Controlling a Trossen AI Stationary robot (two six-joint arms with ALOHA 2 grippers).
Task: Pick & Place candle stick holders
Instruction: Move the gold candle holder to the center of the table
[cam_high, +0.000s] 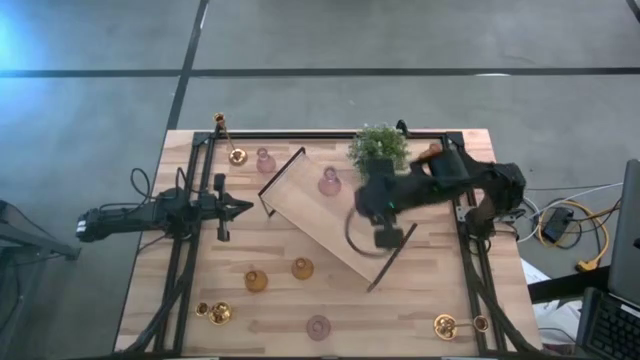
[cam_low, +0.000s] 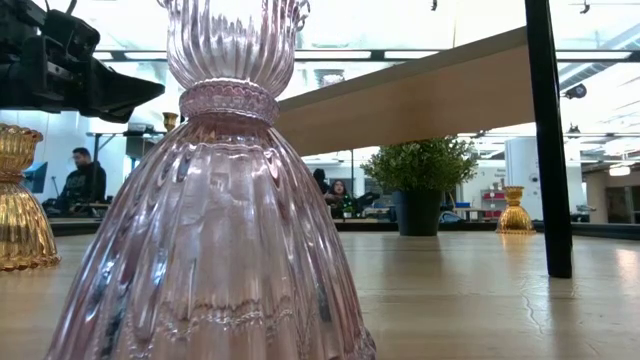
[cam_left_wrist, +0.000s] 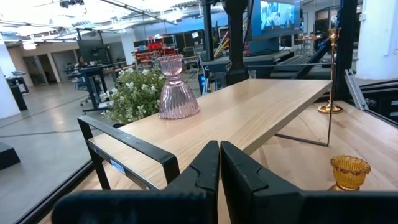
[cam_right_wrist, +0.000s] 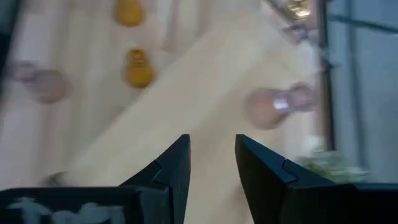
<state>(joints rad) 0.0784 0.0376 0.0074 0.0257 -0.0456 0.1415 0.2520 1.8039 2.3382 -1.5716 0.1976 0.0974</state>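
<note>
Worktop (cam_high: 300, 310) carrying tray (cam_high: 300, 205), one pink holder (cam_high: 329, 181) on it | right pincer (cam_high: 385, 237) hovering above tray, fingers apart, empty | left pincer (cam_high: 240, 207) waiting together | next: reaching amber holder (cam_high: 302, 268)

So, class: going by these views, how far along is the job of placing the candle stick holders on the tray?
Done: one pink holder stands on the wooden tray.
In hand: nothing. The right gripper hangs over the tray with fingers apart and empty; the left gripper waits shut beside it.
Left: the amber holders, gold ones and other pink ones stand on the table.
</note>
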